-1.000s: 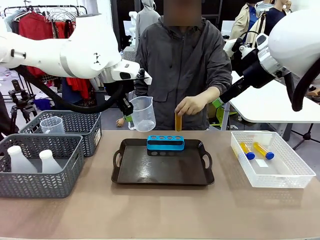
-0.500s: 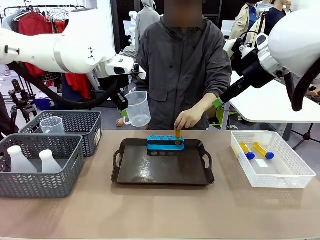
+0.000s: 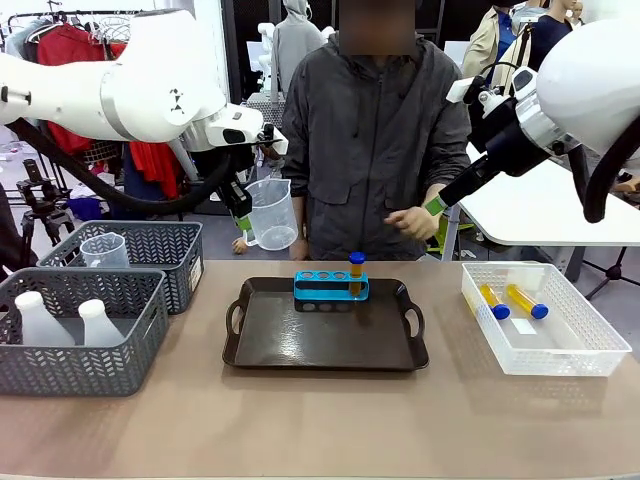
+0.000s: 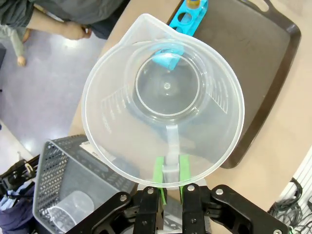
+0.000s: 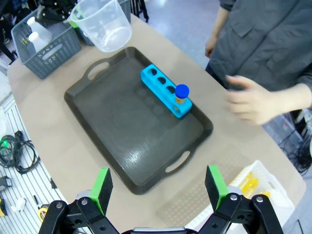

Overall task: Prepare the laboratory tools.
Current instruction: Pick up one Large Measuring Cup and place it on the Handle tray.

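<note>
L end effector [image 3: 241, 212] is clamped shut on the handle of the clear measuring beaker [image 3: 272, 214], green pads [image 4: 158, 171] pinching the handle strip from both sides. Beaker hangs upright in the air, off the bench [image 3: 320, 420], above its far edge, just past the far-left corner of the black tray [image 3: 325, 345]. In the L wrist cam the beaker [image 4: 163, 97] looks empty.

R end effector [image 5: 159, 187] has its fingers wide apart w/ nothing between them, high up, off to the right of the tray [image 5: 131, 131].

Blue tube rack [image 3: 331, 286] sits at the tray's far edge, centre. One yellow-filled tube w/ blue cap [image 3: 356, 271] stands upright in the rack's rightmost hole; other holes open. Person's hand [image 3: 410, 220] is up and to the right of that tube, not touching it.

Two more blue-capped tubes [image 3: 493, 302] lie in the white mesh crate [image 3: 590, 355], right of the tray. On the left, two white plastic bottles [image 3: 38, 320] stand in the near grey basket [image 3: 80, 365]; a second beaker [image 3: 104, 250] sits in the far grey basket [image 3: 160, 245].
</note>
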Motion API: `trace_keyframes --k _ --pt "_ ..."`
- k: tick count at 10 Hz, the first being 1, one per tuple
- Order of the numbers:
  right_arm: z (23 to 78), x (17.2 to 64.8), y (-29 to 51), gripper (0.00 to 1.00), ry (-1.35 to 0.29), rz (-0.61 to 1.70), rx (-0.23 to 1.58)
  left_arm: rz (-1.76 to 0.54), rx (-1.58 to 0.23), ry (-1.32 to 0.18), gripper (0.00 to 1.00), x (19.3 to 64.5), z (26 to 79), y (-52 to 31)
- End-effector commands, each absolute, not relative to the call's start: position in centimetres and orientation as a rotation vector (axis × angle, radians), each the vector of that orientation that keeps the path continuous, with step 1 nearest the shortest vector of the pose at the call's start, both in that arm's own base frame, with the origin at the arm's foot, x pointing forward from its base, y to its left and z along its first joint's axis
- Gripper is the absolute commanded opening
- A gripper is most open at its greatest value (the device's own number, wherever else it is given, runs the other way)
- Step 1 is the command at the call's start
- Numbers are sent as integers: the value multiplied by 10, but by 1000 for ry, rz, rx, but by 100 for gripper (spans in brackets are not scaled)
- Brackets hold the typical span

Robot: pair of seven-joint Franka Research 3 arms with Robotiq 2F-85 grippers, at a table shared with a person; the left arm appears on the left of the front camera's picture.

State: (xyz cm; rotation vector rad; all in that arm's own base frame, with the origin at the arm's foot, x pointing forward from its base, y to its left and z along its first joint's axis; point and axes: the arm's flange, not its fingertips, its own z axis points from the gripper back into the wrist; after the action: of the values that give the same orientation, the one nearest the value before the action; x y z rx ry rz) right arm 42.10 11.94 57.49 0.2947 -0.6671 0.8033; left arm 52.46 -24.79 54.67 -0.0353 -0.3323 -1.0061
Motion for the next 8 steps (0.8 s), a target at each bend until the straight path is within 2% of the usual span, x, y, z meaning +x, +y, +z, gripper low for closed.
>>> trace_keyframes --k 1,3,6,8 --pt "575 422 120 100 -673 805 314 -1007 -34 -339 0 526 547 -247" --pt "575 422 120 100 -673 805 314 -1007 -36 -330 0 525 545 -249" --pt "575 422 120 100 -673 805 314 -1220 69 -219 0 520 558 -309" --pt "575 422 120 100 -673 805 314 -1350 98 -213 0 518 557 -348"
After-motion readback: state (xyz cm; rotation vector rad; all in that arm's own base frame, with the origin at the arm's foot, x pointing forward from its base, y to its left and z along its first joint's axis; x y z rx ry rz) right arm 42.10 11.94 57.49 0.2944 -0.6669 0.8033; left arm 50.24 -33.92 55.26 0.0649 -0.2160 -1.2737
